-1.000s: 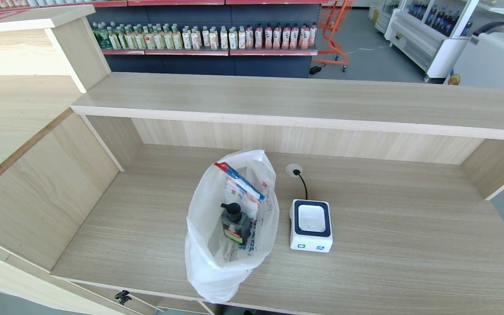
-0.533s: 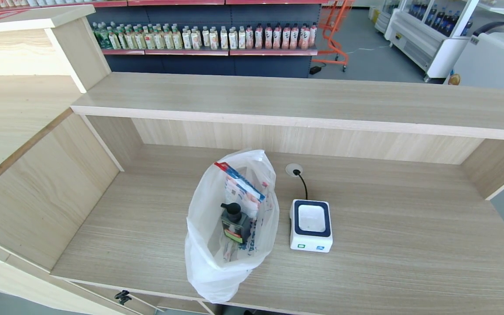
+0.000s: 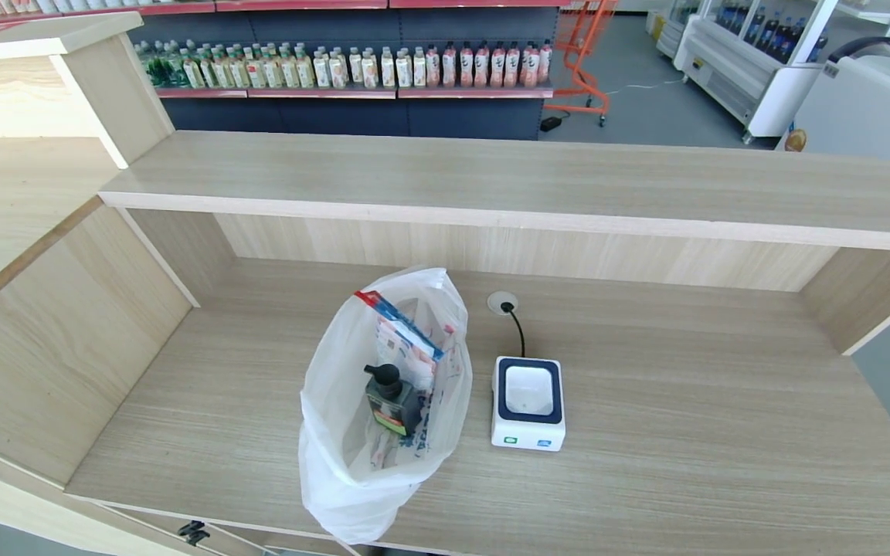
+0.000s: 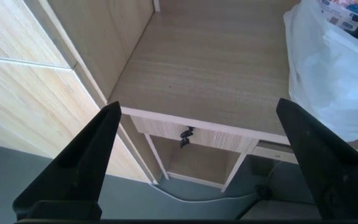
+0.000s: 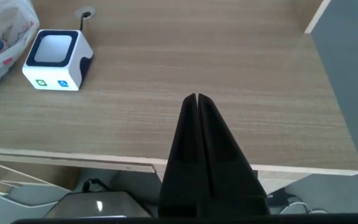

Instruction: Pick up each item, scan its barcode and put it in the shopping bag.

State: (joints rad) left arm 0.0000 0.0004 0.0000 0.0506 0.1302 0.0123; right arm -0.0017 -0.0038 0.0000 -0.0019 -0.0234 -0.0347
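Right: shopping bag (image 3: 341, 432) stands just left of the scanner (image 3: 528, 401), with the pump bottle (image 3: 392, 401) and flat packet (image 3: 405, 344) inside it. The bag film looks thin, floppy and slippery, so take it by the rim. The bottle is likely rigid and heavier, so grip its body, not the pump. Labels are too small to read. Left gripper (image 4: 197, 106) is splayed wide and right gripper (image 5: 196, 98) is pinched closed, both empty.

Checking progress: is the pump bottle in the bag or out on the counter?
Inside: the pump bottle sits in the open white bag, against a flat packet.
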